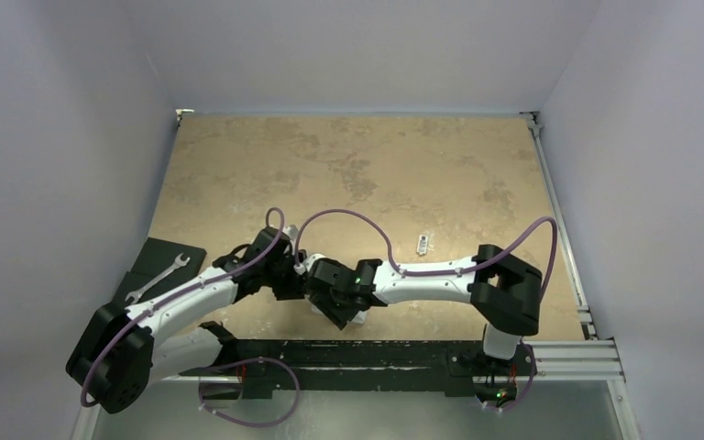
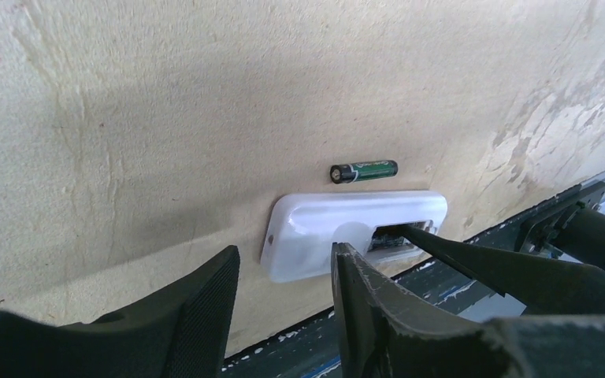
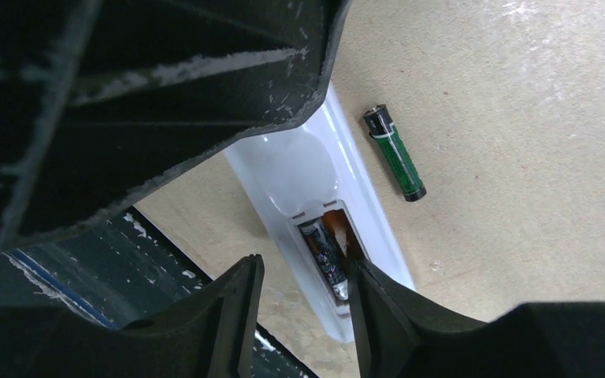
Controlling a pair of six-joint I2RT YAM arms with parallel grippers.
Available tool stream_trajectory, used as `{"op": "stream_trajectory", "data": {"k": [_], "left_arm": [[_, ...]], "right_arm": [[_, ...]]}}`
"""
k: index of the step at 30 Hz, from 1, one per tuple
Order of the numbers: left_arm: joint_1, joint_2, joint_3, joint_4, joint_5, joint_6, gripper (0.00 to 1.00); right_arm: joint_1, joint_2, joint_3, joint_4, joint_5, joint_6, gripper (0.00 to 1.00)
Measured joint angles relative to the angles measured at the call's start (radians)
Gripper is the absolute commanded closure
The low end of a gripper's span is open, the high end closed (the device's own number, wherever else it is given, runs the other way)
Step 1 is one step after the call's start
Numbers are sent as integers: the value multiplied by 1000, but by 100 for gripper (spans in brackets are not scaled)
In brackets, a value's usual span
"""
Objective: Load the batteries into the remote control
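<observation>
**1 battery in the remote, 1 on the table**

The tan table (image 1: 376, 174) carries everything. The left arm (image 1: 183, 298) and right arm (image 1: 431, 275) reach inward and meet low over its near middle. A dark mat (image 1: 160, 257) lies at the left edge with a silver wrench (image 1: 158, 280) on it.

The white remote (image 2: 323, 216) lies flat, back up, under both grippers near the table's front edge. Its bay (image 3: 332, 224) is uncovered.

The left gripper (image 2: 283, 264) hovers at 1 end of the remote, jaws apart and holding nothing that shows. Whether a finger touches the casing cannot be told.

The right gripper (image 3: 303, 272) is over the bay end, jaws parted, with nothing clamped. In the left wrist view 1 right fingertip (image 2: 429, 236) pokes into the bay opening.

The seated battery (image 3: 324, 253) lies lengthwise in the bay, between the right fingertips but clear of the left-hand one.

The loose battery (image 2: 364, 171), green and black, lies on the table just beside the remote, roughly parallel to its long side.

A small white piece (image 1: 423, 244) lies apart, farther out on the table.
</observation>
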Motion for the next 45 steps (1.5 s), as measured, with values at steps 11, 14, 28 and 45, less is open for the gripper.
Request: {"op": "stream_trajectory", "data": {"k": [11,14,28,45], "left_arm": [[0,-31,20,-61,-6,7,50],[0,-48,20,-77,9,6,50],[-27,-40,-10,-66,105,-24,46],[-53,0,-50,32,126,-86,45]], "right_arm": [[1,-127,0,-4,42,32,41],[1,-140,0,-8,73,43,43],[-114,-139,-50,-22,154,87,56],[-150,-45,-49,85,38,3,49]]}}
